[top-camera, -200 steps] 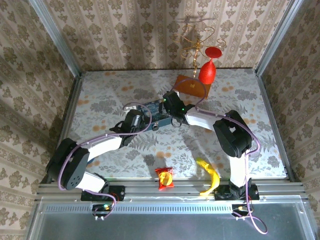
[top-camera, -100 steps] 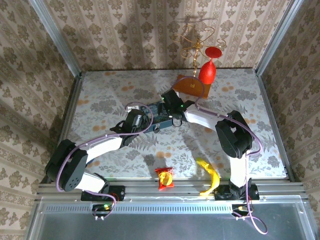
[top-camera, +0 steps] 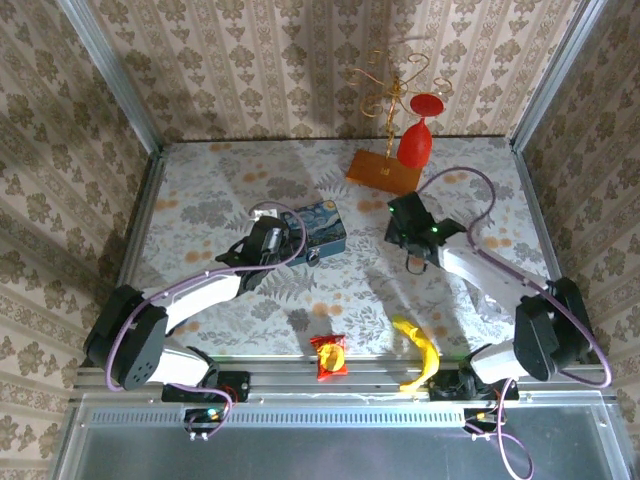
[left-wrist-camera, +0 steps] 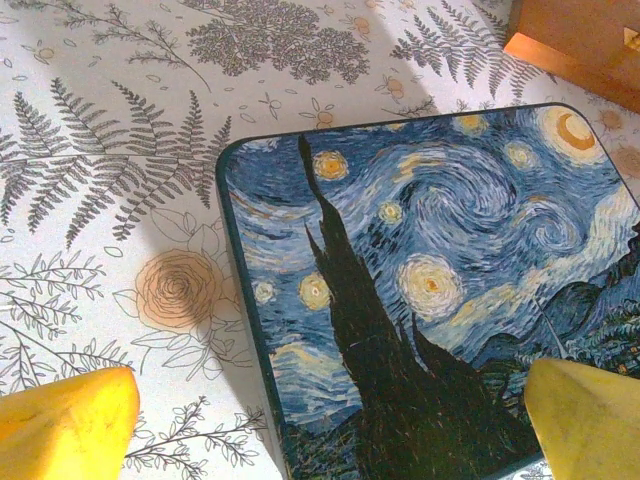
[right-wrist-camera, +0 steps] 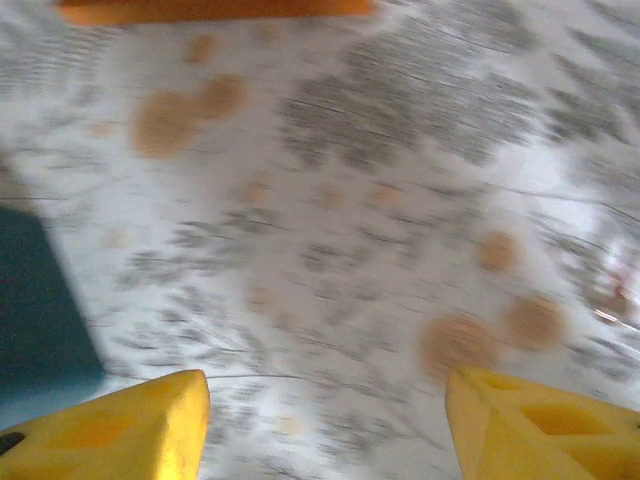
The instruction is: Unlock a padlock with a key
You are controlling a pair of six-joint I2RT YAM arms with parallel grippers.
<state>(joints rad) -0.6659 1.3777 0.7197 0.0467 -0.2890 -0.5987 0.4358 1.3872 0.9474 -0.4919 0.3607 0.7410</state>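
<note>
The blue swirl-painted tin (top-camera: 318, 226) lies mid-table. A tiny silvery padlock (top-camera: 314, 257) seems to rest at the tin's near edge, too small to make out in detail. My left gripper (top-camera: 284, 234) hovers at the tin's left end. In the left wrist view the left gripper (left-wrist-camera: 330, 425) is open, with its yellow fingertips (left-wrist-camera: 70, 425) spread either side of the tin lid (left-wrist-camera: 430, 270). My right gripper (top-camera: 402, 216) is off to the tin's right. It is also open (right-wrist-camera: 330, 415) over bare patterned table, in a blurred view. I cannot make out a key.
An orange wooden board (top-camera: 381, 168), a red upturned glass (top-camera: 416, 143) and a gold wire stand (top-camera: 388, 75) sit at the back. A banana (top-camera: 420, 352) and a red snack packet (top-camera: 329, 356) lie near the front rail. Wallpapered walls enclose the table.
My right arm has swung away from the tin toward the right side of the table, and is still moving. The left gripper has stayed by the tin.
</note>
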